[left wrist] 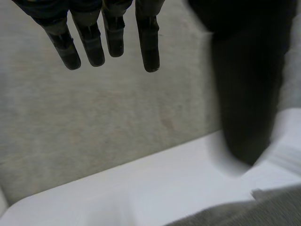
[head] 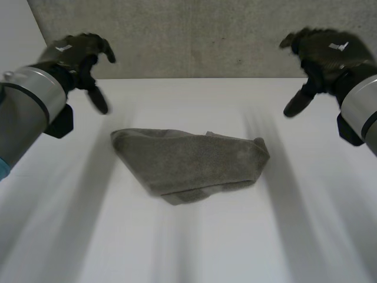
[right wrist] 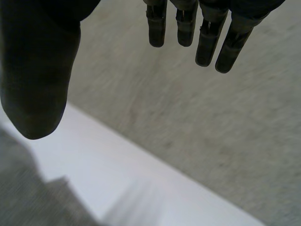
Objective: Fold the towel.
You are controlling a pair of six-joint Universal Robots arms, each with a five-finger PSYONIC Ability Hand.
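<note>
1. While it hangs raised over the far left of the table (head: 194,247), the left hand (head: 76,56) is wide open. Its fingers (left wrist: 148,42) are straight, set well apart from the thumb (left wrist: 244,94), and it holds nothing.
2. Over the far right, the right hand (head: 327,53) is just as wide, with straight fingers, the thumb set off to one side and nothing in it.
3. Between the two hands and nearer the camera lies the towel (head: 188,162). It is grey, folded into a rough wedge, flat on the middle of the table and apart from both hands.
4. Behind the table's far edge stands a grey wall (head: 194,35).
</note>
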